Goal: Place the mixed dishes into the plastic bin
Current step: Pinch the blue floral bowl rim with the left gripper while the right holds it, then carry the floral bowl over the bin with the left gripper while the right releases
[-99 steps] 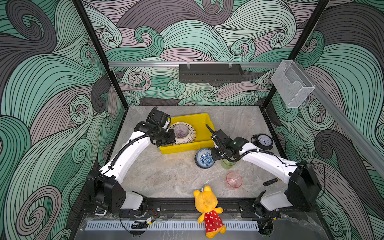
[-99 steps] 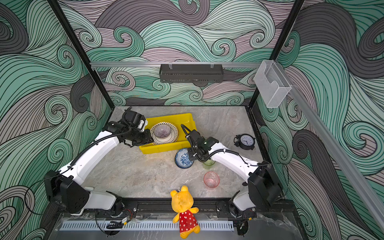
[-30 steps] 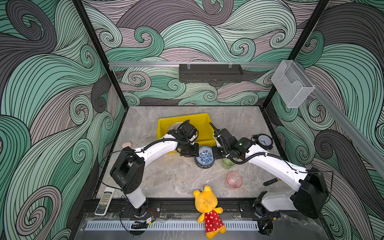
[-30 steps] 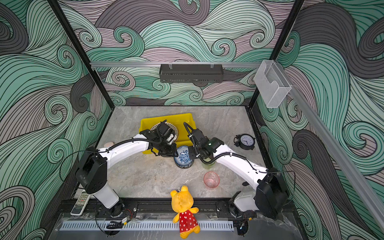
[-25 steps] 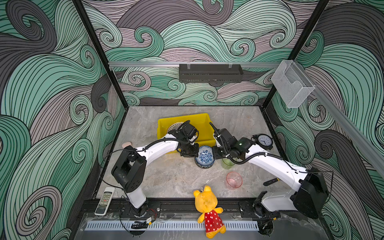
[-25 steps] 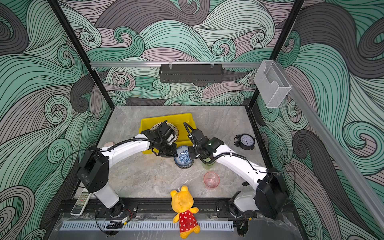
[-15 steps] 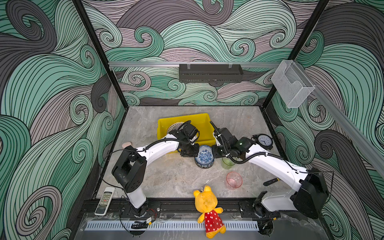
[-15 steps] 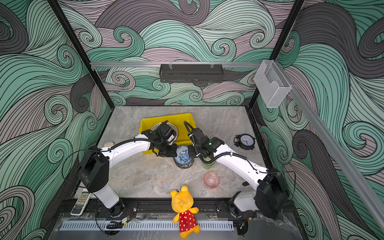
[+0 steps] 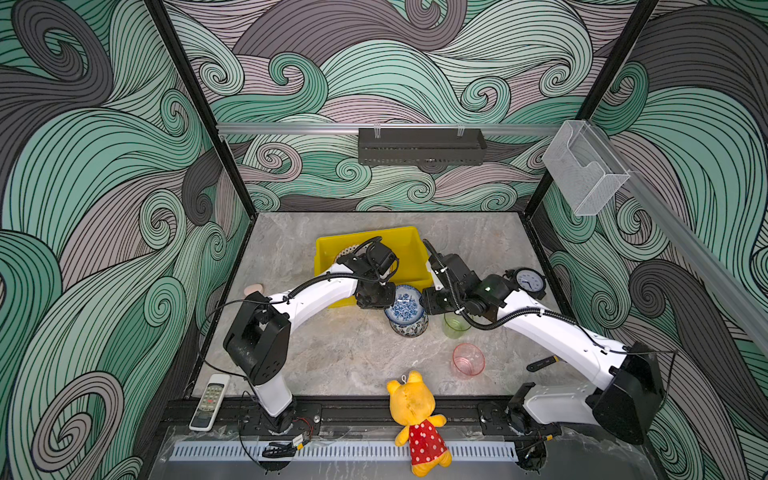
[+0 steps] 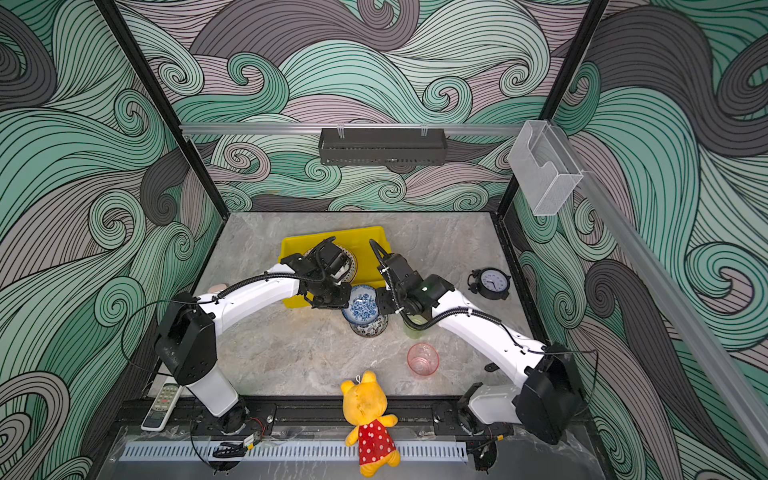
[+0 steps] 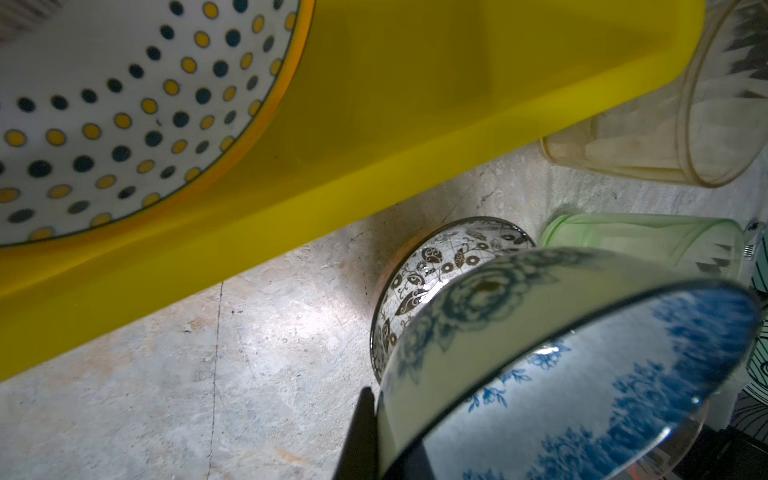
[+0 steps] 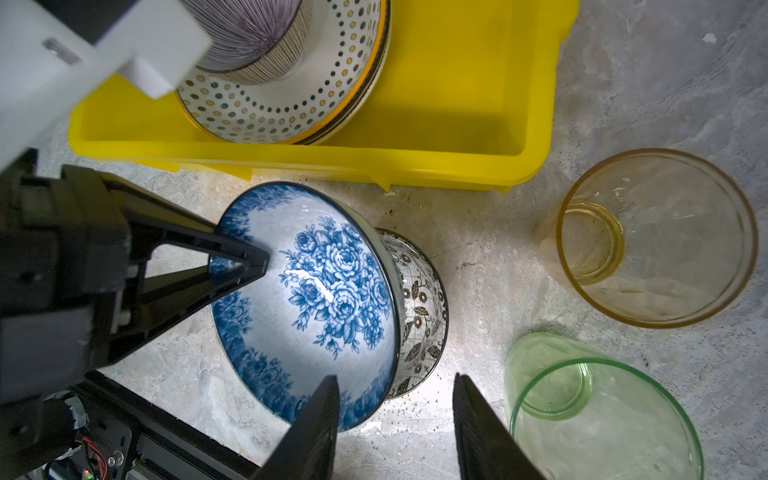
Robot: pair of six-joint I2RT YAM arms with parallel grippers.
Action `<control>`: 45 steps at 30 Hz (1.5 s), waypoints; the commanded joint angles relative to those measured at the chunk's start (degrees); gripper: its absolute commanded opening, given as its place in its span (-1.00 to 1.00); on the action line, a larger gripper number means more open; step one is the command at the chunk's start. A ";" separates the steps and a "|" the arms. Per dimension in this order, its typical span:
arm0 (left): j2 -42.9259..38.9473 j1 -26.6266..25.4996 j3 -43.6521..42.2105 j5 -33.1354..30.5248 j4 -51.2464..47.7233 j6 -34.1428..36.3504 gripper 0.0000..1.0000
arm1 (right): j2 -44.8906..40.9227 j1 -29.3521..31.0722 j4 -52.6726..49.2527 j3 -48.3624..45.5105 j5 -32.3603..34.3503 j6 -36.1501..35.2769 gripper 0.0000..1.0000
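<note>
My left gripper (image 12: 249, 262) is shut on the rim of the blue floral bowl (image 12: 316, 291). It holds the bowl tilted above the black-white leafy bowl (image 12: 419, 307), which sits on the table. My right gripper (image 12: 395, 380) is open at the blue bowl's opposite rim, one finger over the bowl's edge and the other over bare table. Just behind stands the yellow plastic bin (image 9: 409, 253), holding the dotted-rim plate (image 12: 291, 112) and the purple-striped bowl (image 12: 249, 37). A green cup (image 12: 582, 407) and an amber cup (image 12: 652, 237) stand near the right gripper. A pink cup (image 9: 468, 360) stands closer to the front.
An alarm clock (image 9: 527, 281) stands at the right. A yellow plush bear (image 9: 413, 409) lies over the front edge and a remote (image 9: 210, 401) at the front left. A small pinkish object (image 9: 252, 289) lies by the left wall. A black rack (image 9: 422, 146) and a clear box (image 9: 582, 174) hang on the walls.
The left gripper has shut on the blue bowl's rim and tipped it up off the leafy bowl. The right gripper's jaws have opened beside the bowl.
</note>
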 commanded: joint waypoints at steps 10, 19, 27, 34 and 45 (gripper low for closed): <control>-3.01 0.95 5.83 -4.99 -6.83 1.15 -1.00 | -3.34 -0.10 0.73 -0.56 3.40 -0.69 0.01; -3.65 3.43 8.13 -5.89 -10.46 1.59 -1.00 | -3.46 -0.10 0.67 -0.61 3.77 -1.08 0.03; -4.54 6.46 9.44 -6.29 -12.82 2.45 -1.00 | -3.28 -0.10 0.67 -0.62 4.37 -1.59 0.07; -5.74 9.51 9.72 -6.68 -13.67 2.91 -1.00 | -2.49 -0.10 1.26 -0.35 4.37 -2.10 0.10; -5.26 12.36 11.80 -6.08 -15.50 3.61 -1.00 | -1.68 -0.10 3.26 0.13 5.03 -3.37 0.13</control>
